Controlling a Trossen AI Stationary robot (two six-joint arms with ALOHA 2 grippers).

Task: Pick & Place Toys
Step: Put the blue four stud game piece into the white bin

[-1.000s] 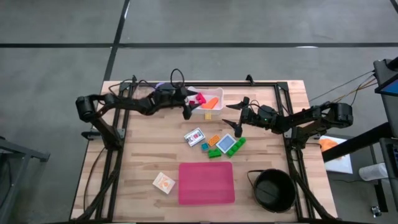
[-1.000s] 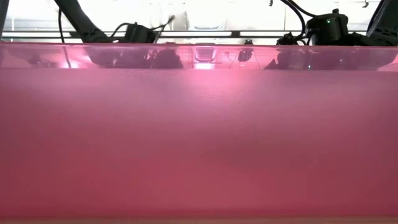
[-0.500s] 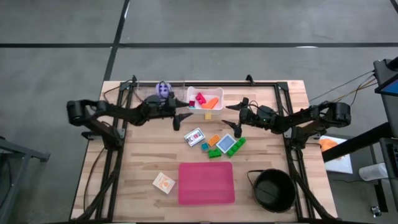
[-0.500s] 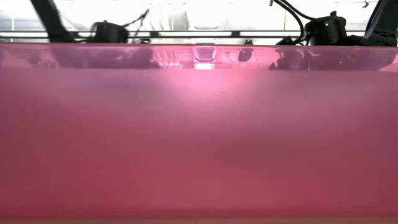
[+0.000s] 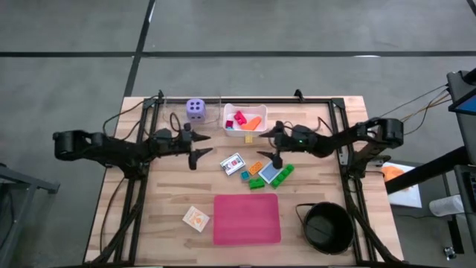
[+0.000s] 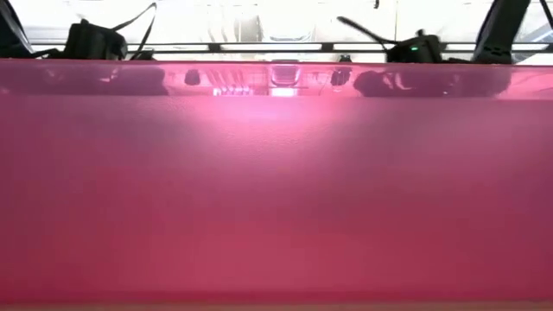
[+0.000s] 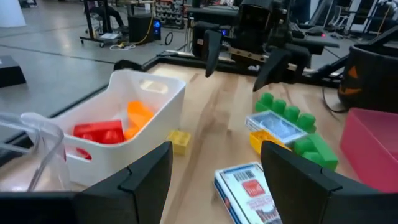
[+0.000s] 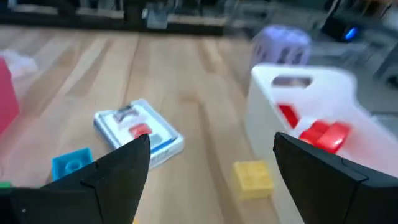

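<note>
The purple die (image 5: 195,109) stands in a clear bin left of the white tub (image 5: 227,123), which holds red (image 5: 239,117) and orange (image 5: 254,123) blocks. A yellow block (image 5: 248,138) lies on the table just in front of the tub. The white card (image 5: 233,164), the blue card (image 5: 271,173) on green blocks, an orange block (image 5: 255,167) and a teal block (image 5: 244,175) lie mid-table. The orange card (image 5: 196,218) lies near the pink mat (image 5: 246,218). My left gripper (image 5: 195,145) is open and empty left of the white card. My right gripper (image 5: 268,143) is open and empty right of the yellow block.
A black pot (image 5: 327,227) stands at the table's near right corner. A black frame runs along the far and side edges. In the low view the pink mat (image 6: 276,190) blocks almost everything. Bare wood lies at the near left.
My left gripper has drawn back from the tub toward the table's left edge and a little nearer, which uncovers the purple die beside the tub. My right gripper has gone toward the table's left, closer to the yellow block and the tub. The toys have stayed in place.
</note>
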